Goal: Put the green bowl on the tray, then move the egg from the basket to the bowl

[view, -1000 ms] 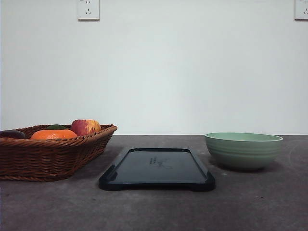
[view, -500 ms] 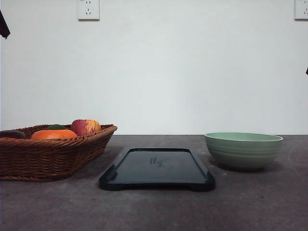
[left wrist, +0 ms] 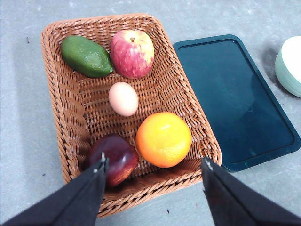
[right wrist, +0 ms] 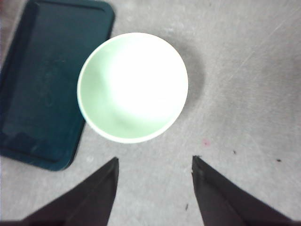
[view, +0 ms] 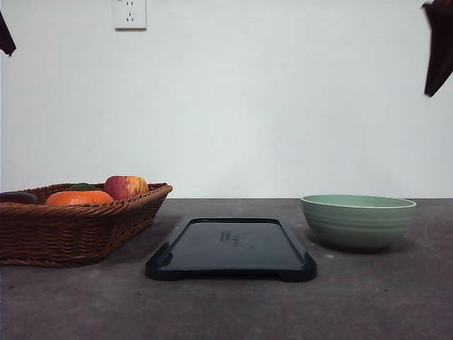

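We are listing the green bowl (view: 358,220) as sitting upright on the grey tabletop (view: 226,304), just beside the right edge of the tray (view: 231,249) and not on it; in the right wrist view the bowl (right wrist: 132,87) is showing a pale, bare interior with the tray (right wrist: 44,80) close along one side. We are recording the tray as lying flat at the centre of the tabletop with a faint mark in its middle, nothing resting on it. We are noting the basket (view: 74,227) at the left of the tabletop, near the tray's left edge. Inside the basket (left wrist: 66,117), seen from the left wrist camera, we are counting the egg (left wrist: 123,99) near the middle, a red apple (left wrist: 132,53) and a green avocado-like fruit (left wrist: 86,56) side by side at one end, and an orange (left wrist: 163,139) and a dark red fruit (left wrist: 114,157) at the other. We are finding the left end effector (left wrist: 153,167) hanging high above the basket, pointing down, its fingers spread wide and gripping nothing. We are finding the right end effector (right wrist: 155,165) likewise raised above the tabletop beside the bowl, pointing down, its fingers (right wrist: 101,188) parted and holding nothing; in the front view a dark part of the right arm (view: 439,46) is showing at the upper right corner.
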Motion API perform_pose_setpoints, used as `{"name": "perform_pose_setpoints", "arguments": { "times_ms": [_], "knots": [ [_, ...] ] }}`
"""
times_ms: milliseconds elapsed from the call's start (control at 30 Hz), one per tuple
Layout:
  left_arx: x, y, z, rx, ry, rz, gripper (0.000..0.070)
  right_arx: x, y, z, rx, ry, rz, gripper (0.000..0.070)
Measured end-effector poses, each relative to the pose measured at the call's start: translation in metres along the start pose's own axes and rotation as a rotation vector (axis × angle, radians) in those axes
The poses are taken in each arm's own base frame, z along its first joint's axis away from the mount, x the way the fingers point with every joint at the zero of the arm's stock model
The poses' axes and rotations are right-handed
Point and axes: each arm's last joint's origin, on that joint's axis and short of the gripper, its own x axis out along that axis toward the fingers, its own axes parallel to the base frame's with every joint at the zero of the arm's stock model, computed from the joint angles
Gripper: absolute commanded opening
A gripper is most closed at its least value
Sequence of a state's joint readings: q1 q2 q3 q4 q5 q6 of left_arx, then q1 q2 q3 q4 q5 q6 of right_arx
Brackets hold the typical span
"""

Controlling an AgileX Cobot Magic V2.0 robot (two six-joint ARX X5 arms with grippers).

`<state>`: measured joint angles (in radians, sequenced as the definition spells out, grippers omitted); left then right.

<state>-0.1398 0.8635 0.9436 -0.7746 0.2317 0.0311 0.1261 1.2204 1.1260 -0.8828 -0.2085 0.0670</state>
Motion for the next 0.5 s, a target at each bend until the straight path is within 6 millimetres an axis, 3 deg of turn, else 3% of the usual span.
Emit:
{"name": "perform_pose_setpoints", "arguments": {
  "times_ms": [267,500],
  "knots": [
    [0.0,0.0,0.0,-0.024,0.0,0.0,0.0398,0.055,-0.01,0.025,0.026,0.113,-0.008,0.0309],
    [0.0,0.0,0.0,-0.024,0.0,0.0,0.0398,0.097,-0.019,0.031,0.036,0.159,-0.012,0.0309]
  ]
}}
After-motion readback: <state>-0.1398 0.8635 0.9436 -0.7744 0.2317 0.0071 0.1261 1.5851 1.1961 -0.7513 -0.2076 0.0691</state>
